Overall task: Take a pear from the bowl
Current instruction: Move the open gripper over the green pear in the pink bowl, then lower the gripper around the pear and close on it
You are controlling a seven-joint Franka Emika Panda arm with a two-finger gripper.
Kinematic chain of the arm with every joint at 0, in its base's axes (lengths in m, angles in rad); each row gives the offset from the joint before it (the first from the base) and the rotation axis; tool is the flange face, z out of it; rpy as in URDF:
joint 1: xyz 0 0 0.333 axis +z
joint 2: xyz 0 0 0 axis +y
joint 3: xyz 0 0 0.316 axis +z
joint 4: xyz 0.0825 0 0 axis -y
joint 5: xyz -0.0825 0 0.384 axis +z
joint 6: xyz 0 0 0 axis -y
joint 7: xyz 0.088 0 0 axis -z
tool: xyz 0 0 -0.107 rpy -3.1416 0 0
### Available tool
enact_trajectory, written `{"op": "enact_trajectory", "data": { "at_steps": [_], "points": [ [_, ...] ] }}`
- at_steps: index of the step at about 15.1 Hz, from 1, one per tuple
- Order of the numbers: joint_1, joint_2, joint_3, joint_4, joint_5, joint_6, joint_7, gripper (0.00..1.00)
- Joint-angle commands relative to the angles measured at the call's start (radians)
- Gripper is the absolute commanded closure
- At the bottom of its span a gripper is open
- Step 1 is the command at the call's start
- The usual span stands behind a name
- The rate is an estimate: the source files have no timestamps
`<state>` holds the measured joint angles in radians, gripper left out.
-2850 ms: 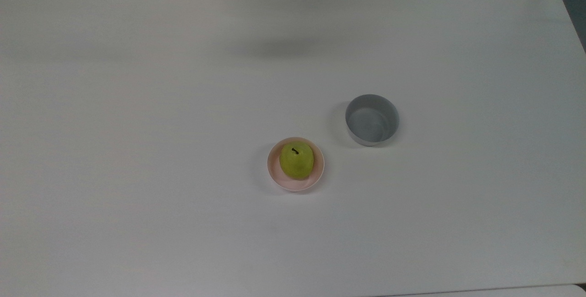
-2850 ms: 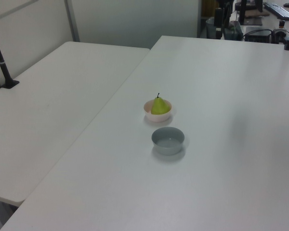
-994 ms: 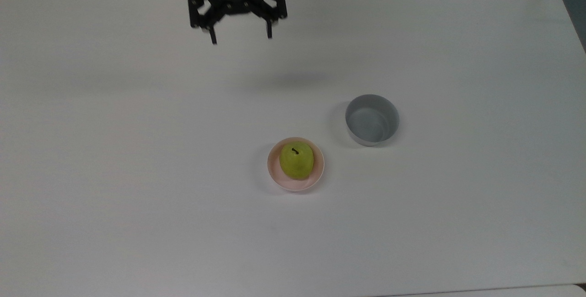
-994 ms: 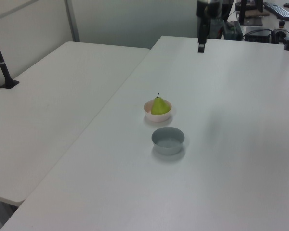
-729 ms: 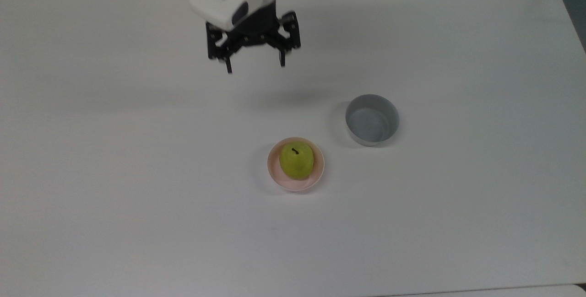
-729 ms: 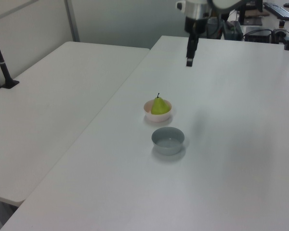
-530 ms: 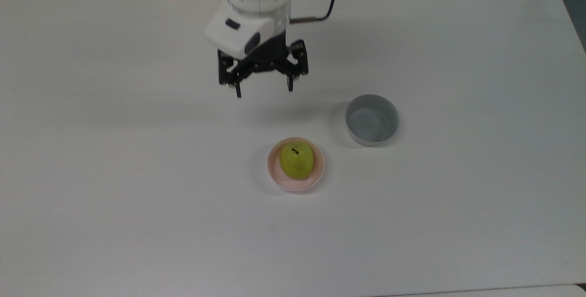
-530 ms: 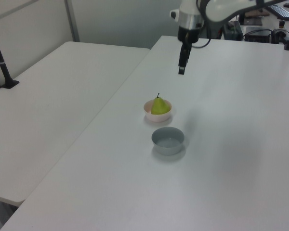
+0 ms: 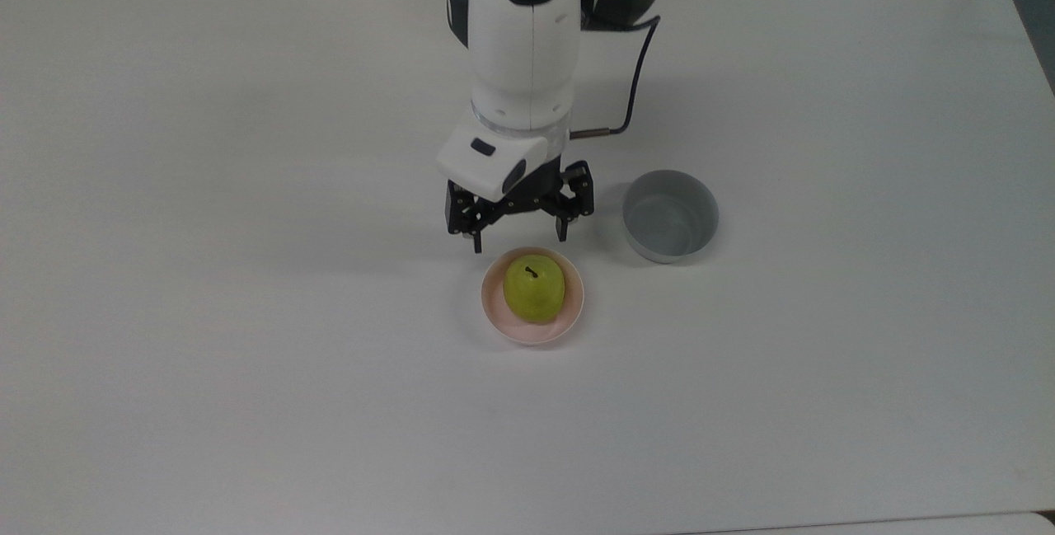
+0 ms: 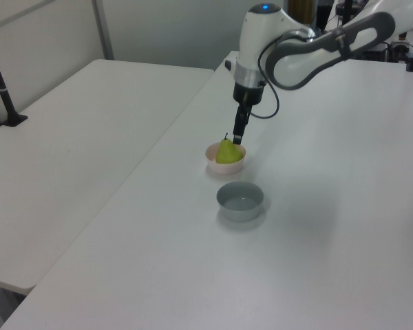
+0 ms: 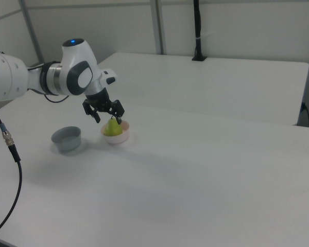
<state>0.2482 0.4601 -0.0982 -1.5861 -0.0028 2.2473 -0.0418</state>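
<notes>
A yellow-green pear [image 9: 534, 290] with a short dark stem stands upright in the small pale pink bowl [image 9: 494, 316] near the middle of the white table. My gripper [image 9: 520, 241] is open, its two black fingers spread wider than the pear. It hangs just above the bowl's far rim, nothing between the fingers. In the left view the gripper [image 10: 239, 137] slants down and a little to the left, its tips level with the stem of the pear [image 10: 227, 152] in the bowl [image 10: 225, 166]. In the right view the gripper [image 11: 108, 119] straddles the top of the pear [image 11: 112, 128].
An empty grey bowl [image 9: 669, 215] stands to the top view's right of the pink bowl, close to the gripper. A second white table [image 10: 69, 151] adjoins on the left view's left, with a black clamped post [image 10: 3, 82]. A black cable [image 11: 10, 154] hangs at the right view's left.
The arm has come in from the table's far edge and swept toward the pink bowl, lowering until the open gripper hangs over the pear. Pear and both bowls have not moved.
</notes>
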Motion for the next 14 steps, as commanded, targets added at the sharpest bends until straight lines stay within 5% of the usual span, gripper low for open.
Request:
{"op": "enact_trajectory", "data": {
  "at_steps": [1,14],
  "points": [
    [0.013,0.022,-0.008,0.001,0.003,0.061,0.023,0.00],
    [0.014,0.104,-0.008,0.000,0.006,0.198,0.063,0.00]
  ]
}}
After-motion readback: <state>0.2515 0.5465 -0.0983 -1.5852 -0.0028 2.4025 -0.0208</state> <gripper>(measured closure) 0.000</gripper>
